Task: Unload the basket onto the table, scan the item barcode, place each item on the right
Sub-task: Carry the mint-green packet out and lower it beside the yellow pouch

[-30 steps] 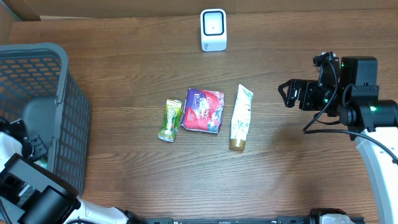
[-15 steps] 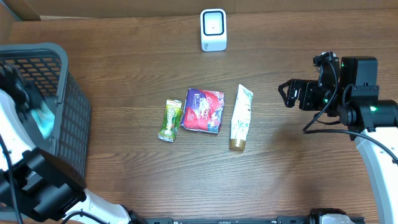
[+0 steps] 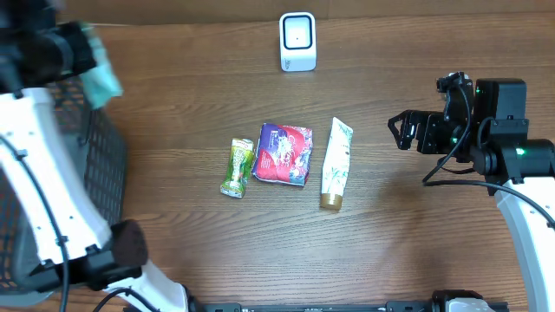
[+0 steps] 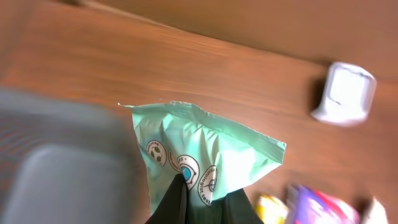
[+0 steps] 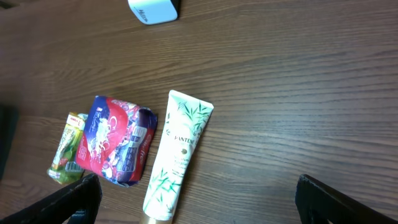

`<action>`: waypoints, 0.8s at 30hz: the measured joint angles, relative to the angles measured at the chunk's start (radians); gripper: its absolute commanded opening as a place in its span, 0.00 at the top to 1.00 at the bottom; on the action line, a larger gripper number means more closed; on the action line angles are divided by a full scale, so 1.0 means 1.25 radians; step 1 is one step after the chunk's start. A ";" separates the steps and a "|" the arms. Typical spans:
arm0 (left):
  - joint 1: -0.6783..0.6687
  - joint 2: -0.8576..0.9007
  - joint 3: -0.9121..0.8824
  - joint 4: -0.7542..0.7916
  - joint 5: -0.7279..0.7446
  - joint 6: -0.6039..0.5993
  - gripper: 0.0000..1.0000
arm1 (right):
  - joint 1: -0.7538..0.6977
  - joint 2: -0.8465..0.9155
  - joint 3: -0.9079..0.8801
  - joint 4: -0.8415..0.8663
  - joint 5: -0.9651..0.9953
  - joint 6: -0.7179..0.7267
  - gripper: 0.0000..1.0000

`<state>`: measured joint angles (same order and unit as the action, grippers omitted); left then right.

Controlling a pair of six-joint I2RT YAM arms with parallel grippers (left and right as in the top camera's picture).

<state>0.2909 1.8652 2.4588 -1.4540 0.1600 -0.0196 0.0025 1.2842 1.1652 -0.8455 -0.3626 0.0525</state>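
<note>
Left arm: seen from overhead, it is extended upward along the left edge of the view to the far left corner of the wooden table, with the wrist above the far rim of the grey mesh basket. The overhead picture of the wrist is blurred. The left gripper is clamped on the lower part of a mint-green pouch; in the left wrist view its dark fingers are pressed together on the film.

Task item: the pouch is held clear of the table, at the basket's far corner and well apart from the white barcode scanner, which stands at the far edge of the table. The pouch is creased and fans out from the grip, with a straight upper edge and pointed corners. Round printed emblems are noted near the fingers; their text cannot be read.

Right arm: it is positioned at the right side of the table, with the right gripper pointed toward the centre and its jaws spread wide, nothing between them.

Lying in a row at the centre of the table are a green sachet, a purple and red packet and a white Pantene tube.
</note>
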 measured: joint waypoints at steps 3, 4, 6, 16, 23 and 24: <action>-0.116 -0.002 0.004 -0.051 -0.023 -0.001 0.96 | 0.000 0.000 0.000 -0.001 0.000 0.000 0.00; -0.155 -0.002 0.002 -0.074 -0.032 -0.001 0.96 | 0.000 0.000 0.000 0.000 0.000 0.000 0.00; -0.214 -0.002 -0.009 -0.102 -0.045 -0.003 0.95 | 0.000 0.000 0.000 0.000 0.000 0.000 0.00; -0.352 -0.008 -0.347 -0.026 -0.130 -0.068 0.96 | 0.000 0.000 0.000 0.000 0.000 0.000 0.00; -0.351 -0.008 -0.671 0.178 -0.144 -0.121 0.96 | 0.000 0.000 0.000 0.000 0.000 0.000 0.00; -0.352 -0.006 -0.716 0.203 -0.145 -0.131 0.96 | 0.000 0.000 0.000 -0.001 0.000 0.000 0.00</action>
<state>-0.1486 1.8576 1.5639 -1.2003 -0.0208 -0.1829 0.0025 1.2842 1.1652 -0.8463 -0.3626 0.0528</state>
